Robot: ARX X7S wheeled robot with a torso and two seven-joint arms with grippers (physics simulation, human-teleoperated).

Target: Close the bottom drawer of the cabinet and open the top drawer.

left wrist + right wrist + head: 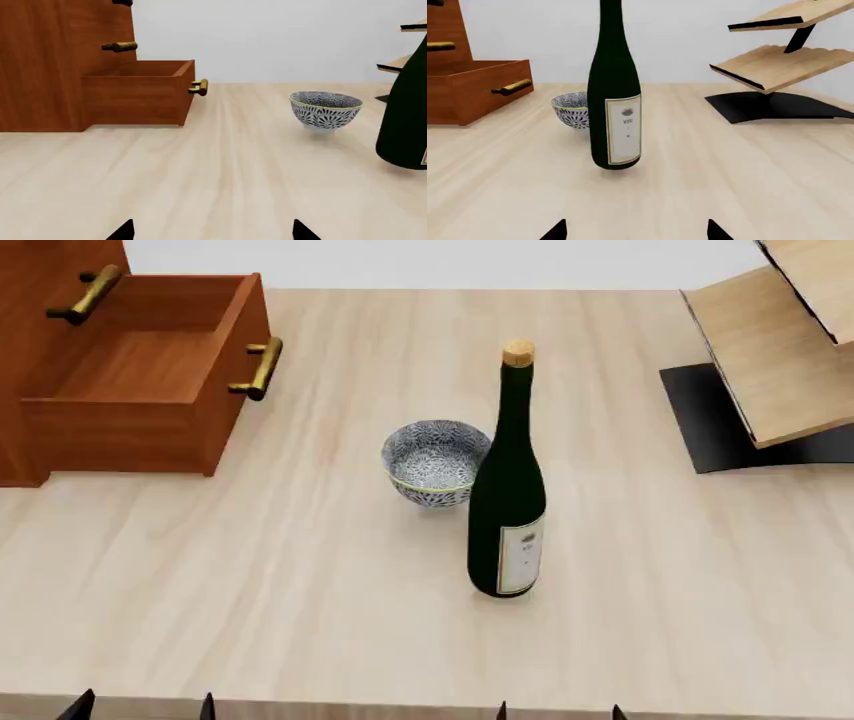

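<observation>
The reddish-brown cabinet (38, 270) stands at the table's far left. Its bottom drawer (134, 370) is pulled out and empty, with its brass handle (256, 368) facing right. The drawer also shows in the left wrist view (137, 97) and the right wrist view (487, 87). Of the top drawer, only the handle tip (123, 2) shows at the frame edge, flush with the cabinet front. The middle handle (120, 46) is below it. My left gripper (143, 708) and right gripper (559, 710) are open and empty at the table's near edge, far from the cabinet.
A patterned bowl (434, 462) and a tall dark wine bottle (507, 500) stand mid-table, between the right gripper and the drawer. A pale wooden rack (787, 340) on a black base stands at the far right. The table (267, 590) is pale wood.
</observation>
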